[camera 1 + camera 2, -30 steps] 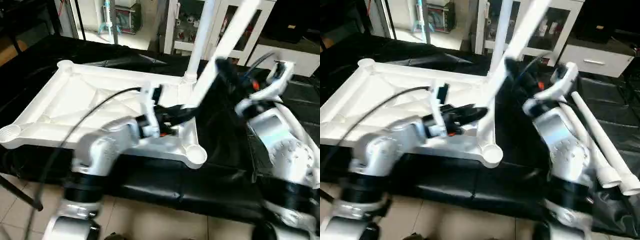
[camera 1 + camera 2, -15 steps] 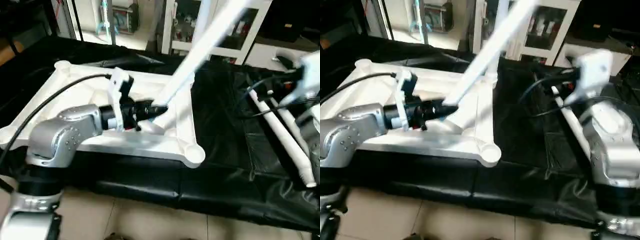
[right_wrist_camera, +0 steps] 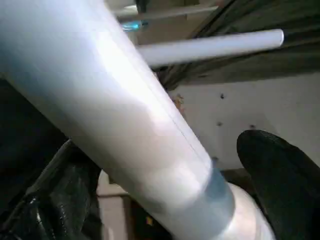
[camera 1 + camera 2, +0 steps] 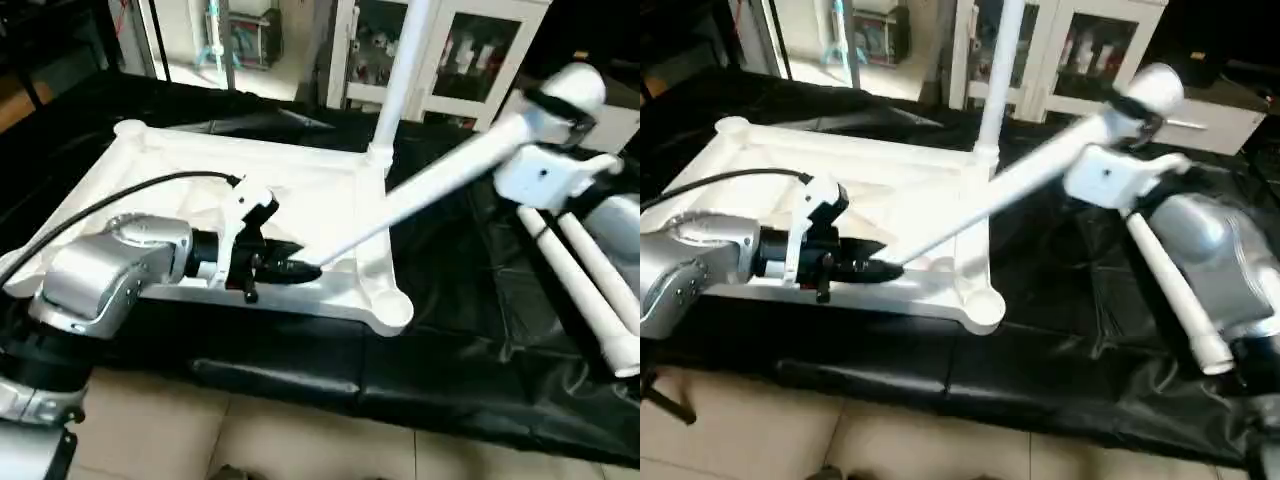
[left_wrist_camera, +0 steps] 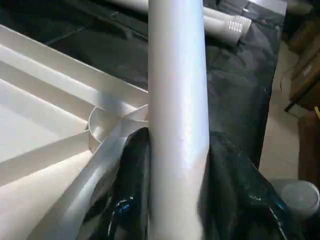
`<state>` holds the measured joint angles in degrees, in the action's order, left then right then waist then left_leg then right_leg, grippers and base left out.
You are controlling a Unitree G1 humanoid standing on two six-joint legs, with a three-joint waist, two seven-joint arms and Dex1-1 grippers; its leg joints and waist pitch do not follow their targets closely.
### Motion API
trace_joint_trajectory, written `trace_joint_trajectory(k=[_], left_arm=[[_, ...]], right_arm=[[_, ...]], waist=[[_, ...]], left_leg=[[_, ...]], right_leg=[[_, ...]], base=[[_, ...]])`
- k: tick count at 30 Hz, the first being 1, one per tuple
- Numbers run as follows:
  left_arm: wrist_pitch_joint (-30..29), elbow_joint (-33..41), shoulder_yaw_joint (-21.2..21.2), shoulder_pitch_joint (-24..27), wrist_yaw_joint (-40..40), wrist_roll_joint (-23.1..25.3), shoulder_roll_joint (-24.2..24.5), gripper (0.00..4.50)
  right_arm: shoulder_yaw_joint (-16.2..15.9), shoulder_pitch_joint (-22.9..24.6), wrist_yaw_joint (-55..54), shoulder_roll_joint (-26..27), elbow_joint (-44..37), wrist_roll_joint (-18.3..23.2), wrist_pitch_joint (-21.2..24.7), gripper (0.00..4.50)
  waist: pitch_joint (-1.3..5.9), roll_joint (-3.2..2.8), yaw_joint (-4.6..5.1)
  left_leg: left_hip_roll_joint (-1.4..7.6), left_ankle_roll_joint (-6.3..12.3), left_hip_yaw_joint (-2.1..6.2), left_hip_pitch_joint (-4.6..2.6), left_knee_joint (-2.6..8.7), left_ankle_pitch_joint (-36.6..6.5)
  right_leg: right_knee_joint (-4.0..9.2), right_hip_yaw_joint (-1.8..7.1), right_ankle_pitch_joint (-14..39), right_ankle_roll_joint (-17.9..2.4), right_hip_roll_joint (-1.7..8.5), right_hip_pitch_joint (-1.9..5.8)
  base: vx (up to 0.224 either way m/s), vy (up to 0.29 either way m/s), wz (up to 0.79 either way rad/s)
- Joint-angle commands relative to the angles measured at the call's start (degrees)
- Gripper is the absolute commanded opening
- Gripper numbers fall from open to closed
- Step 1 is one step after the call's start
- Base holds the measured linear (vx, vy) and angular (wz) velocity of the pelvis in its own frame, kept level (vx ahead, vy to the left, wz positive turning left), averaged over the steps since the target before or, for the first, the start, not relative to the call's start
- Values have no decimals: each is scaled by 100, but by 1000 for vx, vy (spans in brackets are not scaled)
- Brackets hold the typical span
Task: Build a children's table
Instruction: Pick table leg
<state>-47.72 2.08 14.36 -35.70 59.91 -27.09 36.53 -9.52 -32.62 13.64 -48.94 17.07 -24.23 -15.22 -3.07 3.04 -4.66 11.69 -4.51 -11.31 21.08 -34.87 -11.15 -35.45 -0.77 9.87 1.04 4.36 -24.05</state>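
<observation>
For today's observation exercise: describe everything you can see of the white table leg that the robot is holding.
The held leg is a long, smooth, white plastic-looking tapered tube. It slants across the upturned table top, its lower end clamped in the left gripper, its upper end by the right gripper. It sits in no socket.

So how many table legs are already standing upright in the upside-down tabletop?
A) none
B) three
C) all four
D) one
D: one leg stands in the far corner socket of the tabletop; the left claw holds another slanted, and two spare legs lie on the black cover.
</observation>
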Motion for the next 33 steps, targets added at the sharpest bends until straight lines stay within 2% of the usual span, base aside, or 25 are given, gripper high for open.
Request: trace_joint_trajectory(k=[1,4,7,12,15,17,19,20,24,25,27,33], left_arm=[[144,-12,155,-170,146,127,25,137],[185,-57,199,-213,161,164,-1,137],[260,-110,242,-255,214,225,-9,137],[487,-309,299,-367,248,452,-20,137],[506,-362,262,-423,231,467,-41,137],[564,-407,286,-458,232,535,-11,137],[612,-439,306,-473,255,586,9,137],[673,-489,312,-493,284,647,24,137],[780,-557,315,-533,298,761,58,137],[793,-565,313,-538,297,777,65,137],[837,-590,292,-548,309,810,88,137],[959,-619,194,-536,311,854,85,137]], right_arm=[[-117,-187,-120,-151,290,-223,-290,450],[-211,-263,-96,-170,561,-346,-528,450],[-296,-306,-10,-172,801,-400,-780,415],[-460,-277,88,-188,1126,-492,-1165,377],[-506,-253,104,-191,1240,-548,-1264,357],[-542,-238,135,-194,1326,-589,-1301,334],[-554,-238,160,-185,1386,-599,-1322,330],[-589,-233,177,-186,1459,-653,-1368,303],[-621,-200,228,-181,1526,-687,-1374,283],[-624,-191,231,-181,1534,-690,-1372,260],[-608,-165,241,-168,1601,-723,-1390,242],[-598,-113,255,-147,1626,-687,-1414,212]], waist=[[386,30,45],[382,28,87],[371,43,152],[360,56,188],[366,74,211],[371,63,218],[371,66,229],[373,71,235],[377,69,241],[374,70,243],[373,64,240],[372,69,239]], left_leg=[[17,-63,-12,-61,330,-734],[18,-11,-12,-41,318,-773],[23,-3,-10,-34,312,-985],[27,-4,1,-29,303,-1202],[30,8,5,-23,298,-1184],[30,30,6,-22,293,-1165],[28,55,7,-15,291,-1136],[32,76,7,-13,286,-1120],[34,126,4,-12,282,-1072],[33,128,2,-12,281,-1080],[38,124,5,-13,282,-1097],[42,125,4,-22,286,-1121]], right_leg=[[283,122,697,-972,132,304],[275,122,679,-1021,132,310],[306,115,968,-1013,127,300],[330,109,1349,-953,130,276],[319,109,1326,-951,130,277],[312,108,1261,-992,130,274],[306,103,1174,-1036,123,279],[302,104,1133,-1053,131,284],[292,105,1032,-1118,132,288],[293,105,1040,-1122,132,286],[293,107,1051,-1136,138,289],[289,104,1031,-1176,137,285]], base=[[0,0,0],[0,0,0],[0,0,0],[0,0,0],[0,0,0],[0,0,0],[0,0,0],[0,0,0],[0,0,0],[0,0,0],[0,0,0],[0,0,0]])
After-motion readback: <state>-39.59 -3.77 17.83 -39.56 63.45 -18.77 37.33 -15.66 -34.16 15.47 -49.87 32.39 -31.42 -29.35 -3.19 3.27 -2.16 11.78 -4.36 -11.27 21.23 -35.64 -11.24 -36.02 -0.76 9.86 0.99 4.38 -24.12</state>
